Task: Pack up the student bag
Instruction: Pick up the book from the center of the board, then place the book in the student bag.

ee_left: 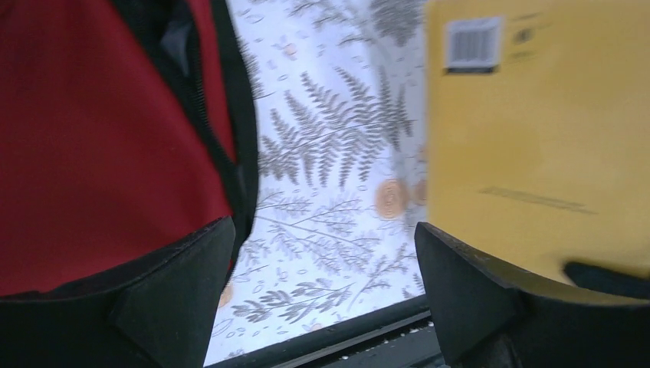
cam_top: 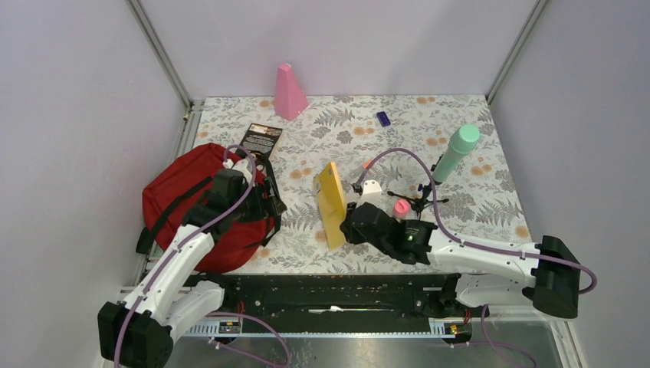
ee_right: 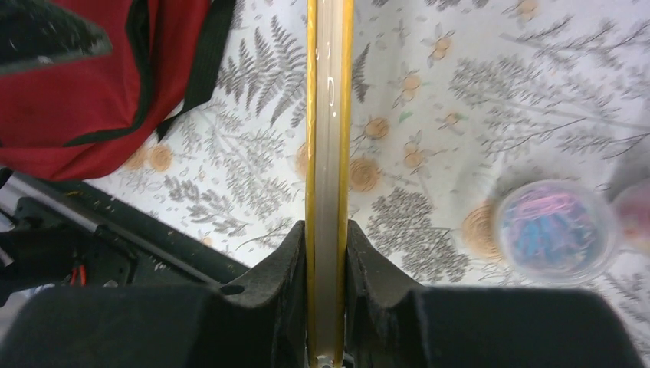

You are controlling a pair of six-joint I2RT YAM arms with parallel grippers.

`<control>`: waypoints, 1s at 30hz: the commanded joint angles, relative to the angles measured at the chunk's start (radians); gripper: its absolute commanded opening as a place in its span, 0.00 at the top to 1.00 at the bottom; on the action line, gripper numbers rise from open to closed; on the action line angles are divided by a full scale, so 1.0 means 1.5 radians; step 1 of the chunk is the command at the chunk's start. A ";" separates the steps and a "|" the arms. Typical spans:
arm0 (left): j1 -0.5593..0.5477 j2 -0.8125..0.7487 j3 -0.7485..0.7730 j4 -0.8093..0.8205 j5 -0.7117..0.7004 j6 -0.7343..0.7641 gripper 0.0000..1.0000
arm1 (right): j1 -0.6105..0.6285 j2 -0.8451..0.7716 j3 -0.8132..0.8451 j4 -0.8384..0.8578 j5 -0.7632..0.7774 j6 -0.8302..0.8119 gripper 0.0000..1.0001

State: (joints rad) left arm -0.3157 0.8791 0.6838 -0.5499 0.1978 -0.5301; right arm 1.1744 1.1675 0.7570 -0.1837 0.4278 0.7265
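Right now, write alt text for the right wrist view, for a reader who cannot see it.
The right gripper clamps a thin yellow-covered book, seen edge-on, above a fern-patterned tablecloth. A dark red fabric backpack with black straps lies at upper left; a clear round tub of coloured paper clips sits at right.

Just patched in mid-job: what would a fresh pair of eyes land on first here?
A thin yellow book stands out, clamped on edge in the right gripper at the middle of the fern-print table. Left of it lies the big dark red fabric backpack, the open left gripper poised at its right edge.
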 commanded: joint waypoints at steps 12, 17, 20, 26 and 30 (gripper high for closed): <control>-0.172 0.094 0.068 -0.091 -0.412 -0.014 0.07 | -0.119 0.037 0.047 0.108 -0.115 -0.102 1.00; -0.172 0.169 0.081 -0.109 -0.470 -0.028 0.01 | -0.123 0.037 0.045 0.108 -0.146 -0.112 1.00; -0.171 0.191 0.086 -0.098 -0.495 -0.023 0.01 | -0.123 0.034 0.039 0.116 -0.155 -0.113 1.00; -0.171 0.276 0.101 -0.092 -0.461 -0.003 0.08 | -0.126 0.033 0.015 0.152 -0.168 -0.082 1.00; -0.172 0.280 0.094 -0.089 -0.478 -0.006 0.42 | -0.127 0.020 0.006 0.162 -0.189 -0.061 1.00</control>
State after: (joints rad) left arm -0.5713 1.3079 0.7982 -0.7002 -0.4664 -0.5434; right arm 0.9924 1.2388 0.7582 -0.0868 0.1753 0.6003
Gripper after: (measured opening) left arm 0.681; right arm 0.235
